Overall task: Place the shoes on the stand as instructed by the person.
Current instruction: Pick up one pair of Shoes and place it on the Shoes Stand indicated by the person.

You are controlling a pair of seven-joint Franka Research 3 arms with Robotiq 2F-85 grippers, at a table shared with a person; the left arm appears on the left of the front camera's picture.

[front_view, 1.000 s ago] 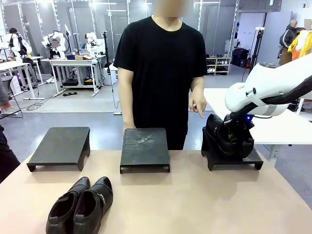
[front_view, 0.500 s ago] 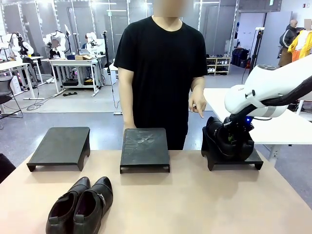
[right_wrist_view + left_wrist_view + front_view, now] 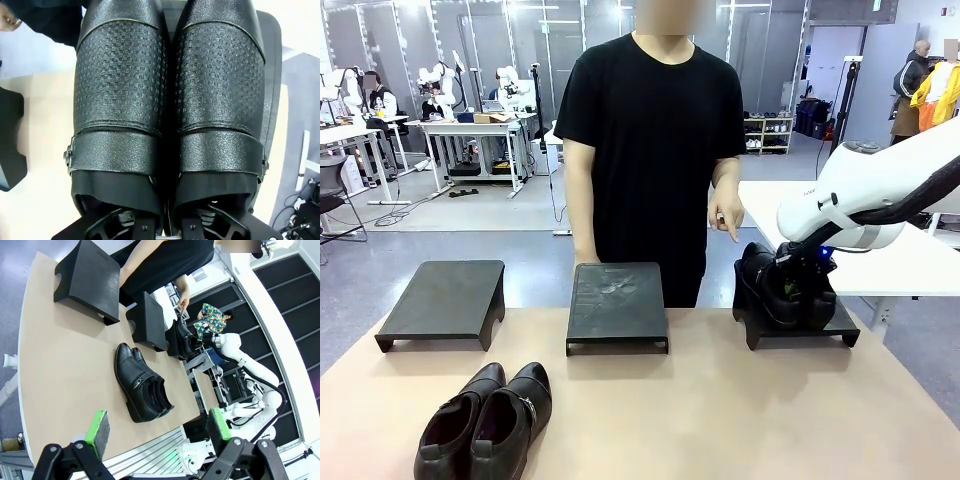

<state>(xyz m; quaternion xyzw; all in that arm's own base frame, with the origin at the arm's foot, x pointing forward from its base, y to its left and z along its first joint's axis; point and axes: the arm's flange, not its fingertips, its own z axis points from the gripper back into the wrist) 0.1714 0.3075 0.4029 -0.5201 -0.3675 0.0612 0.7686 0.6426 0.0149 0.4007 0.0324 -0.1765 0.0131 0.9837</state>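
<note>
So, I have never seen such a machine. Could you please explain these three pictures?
This is a two-armed robot at a table. The front picture looks across it at a person, whose hand points down toward the right stand of three black ones. The other two pictures come from cameras on the wrists. The right claw seems to pinch a pair of textured buckled shoes sitting on that stand. The left claw hangs open above the table. Another black pair lies on the table.

My front camera faces the person (image 3: 655,150) across the table (image 3: 720,420); my left wrist camera overlooks that table from high up; my right wrist camera hugs the shoes (image 3: 120,90).
</note>
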